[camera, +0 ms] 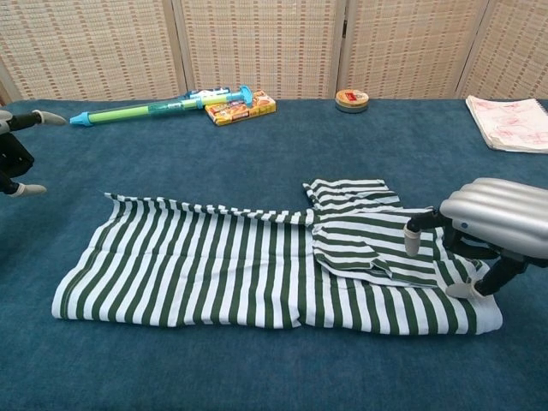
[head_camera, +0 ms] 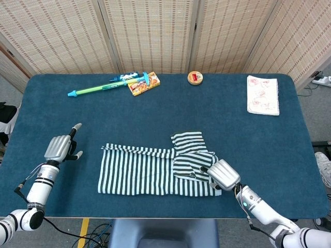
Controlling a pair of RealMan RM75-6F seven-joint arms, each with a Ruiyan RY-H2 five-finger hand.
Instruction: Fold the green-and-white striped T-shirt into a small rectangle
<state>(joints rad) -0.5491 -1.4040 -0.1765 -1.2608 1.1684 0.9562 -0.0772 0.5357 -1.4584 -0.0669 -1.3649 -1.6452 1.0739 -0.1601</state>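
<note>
The green-and-white striped T-shirt (head_camera: 155, 170) (camera: 223, 270) lies flat near the table's front edge as a long band, with a sleeve folded in on its right part. My right hand (head_camera: 223, 174) (camera: 492, 227) hovers palm down over the shirt's right end, fingers apart, one fingertip near the cloth, holding nothing. My left hand (head_camera: 61, 147) (camera: 13, 154) stays open above the table, left of the shirt and apart from it; the chest view shows only its edge.
On the blue table (head_camera: 258, 139), a green-and-blue toy water gun (head_camera: 106, 85) and a small orange box (head_camera: 144, 85) lie at the back left. A round tin (head_camera: 195, 77) sits at the back middle. A notebook (head_camera: 262, 95) lies at the back right.
</note>
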